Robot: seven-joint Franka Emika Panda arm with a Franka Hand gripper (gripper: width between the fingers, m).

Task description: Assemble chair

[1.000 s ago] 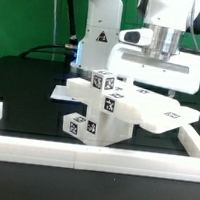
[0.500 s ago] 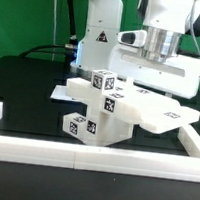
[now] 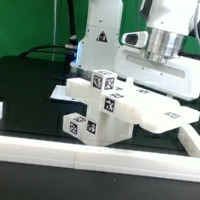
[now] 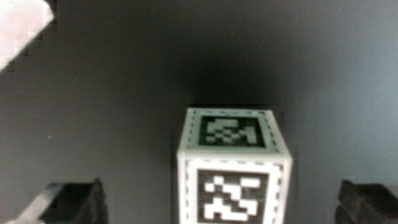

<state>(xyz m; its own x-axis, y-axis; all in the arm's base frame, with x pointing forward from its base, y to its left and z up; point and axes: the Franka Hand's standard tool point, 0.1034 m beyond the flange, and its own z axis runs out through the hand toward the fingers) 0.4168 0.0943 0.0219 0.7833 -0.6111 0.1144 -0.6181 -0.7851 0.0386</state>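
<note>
Chair parts [image 3: 112, 107], white, stiff and likely light, sit stacked mid-counter [image 3: 29, 90] inside the white border. Your tool [image 4: 214, 205] hovers above at their 1 o'clock, fingers [image 4: 68, 200] spread wide, holding nothing. You should grip the tagged square post [image 4: 233, 165] across its flat sides; smooth faces may slip.

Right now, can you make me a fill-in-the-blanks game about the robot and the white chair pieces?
1. The table top under the chair parts is colored ____.
2. The chair parts are colored ____.
3. The tool hangs above a white block with its two fingers spread ____.
4. The squares stuck on the white block are black-and-white marker ____.

Missing words: black; white; apart; tags
</note>
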